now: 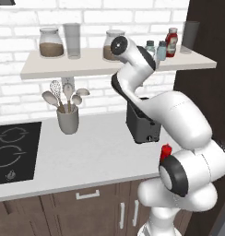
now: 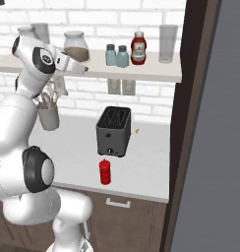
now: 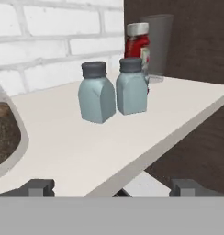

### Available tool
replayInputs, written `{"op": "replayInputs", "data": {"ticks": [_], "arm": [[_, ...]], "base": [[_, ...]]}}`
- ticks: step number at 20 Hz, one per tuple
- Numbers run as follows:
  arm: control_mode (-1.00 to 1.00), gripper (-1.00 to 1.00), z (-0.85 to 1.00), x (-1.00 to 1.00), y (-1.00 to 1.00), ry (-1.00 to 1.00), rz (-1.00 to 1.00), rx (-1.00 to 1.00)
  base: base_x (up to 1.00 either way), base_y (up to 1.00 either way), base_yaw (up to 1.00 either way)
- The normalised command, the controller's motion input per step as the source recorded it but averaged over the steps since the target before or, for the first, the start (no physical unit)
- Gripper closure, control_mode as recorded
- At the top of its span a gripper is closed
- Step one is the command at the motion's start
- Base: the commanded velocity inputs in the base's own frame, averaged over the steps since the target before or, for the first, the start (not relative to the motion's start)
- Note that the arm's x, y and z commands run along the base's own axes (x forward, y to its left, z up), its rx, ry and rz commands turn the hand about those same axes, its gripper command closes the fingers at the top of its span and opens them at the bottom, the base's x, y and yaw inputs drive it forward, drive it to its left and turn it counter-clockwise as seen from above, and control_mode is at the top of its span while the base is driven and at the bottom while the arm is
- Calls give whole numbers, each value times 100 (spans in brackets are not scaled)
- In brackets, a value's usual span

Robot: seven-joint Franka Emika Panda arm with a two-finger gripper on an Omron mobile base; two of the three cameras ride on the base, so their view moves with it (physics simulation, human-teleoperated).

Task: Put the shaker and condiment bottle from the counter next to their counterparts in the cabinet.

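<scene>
Shaker [image 3: 96, 93] and its twin [image 3: 132, 87] stand side by side on the shelf [image 3: 86, 142], half hiding the labelled bottle [image 3: 137, 41]. My gripper [image 3: 111, 187] is spread, empty. Red bottle [image 2: 105, 172] remains on the counter [image 2: 146, 167].

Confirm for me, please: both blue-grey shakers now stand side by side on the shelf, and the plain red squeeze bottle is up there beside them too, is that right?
Not quite. The two shakers do stand side by side on the shelf, but the plain red squeeze bottle is on the counter, in front of the toaster, as the right base view shows. The red bottle by the shakers is the labelled one.
</scene>
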Motion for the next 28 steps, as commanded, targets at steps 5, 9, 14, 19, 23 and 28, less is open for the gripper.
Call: {"op": "replayInputs", "data": {"ticks": [5,9,14,19,23,28], "arm": [[-100,-100,-22,-100,11,0,9,0],[-100,-100,-24,-99,-1,-18,3,0],[-100,-100,-66,-100,2,-25,-6,0],[-100,-100,-71,-96,16,-16,-40,0],[-100,-100,-50,-56,1,-4,-45,2],[-100,-100,-10,11,0,11,-42,8]], "base": [[0,0,0],[0,0,0],[0,0,0],[0,0,0],[0,0,0],[0,0,0]]}}
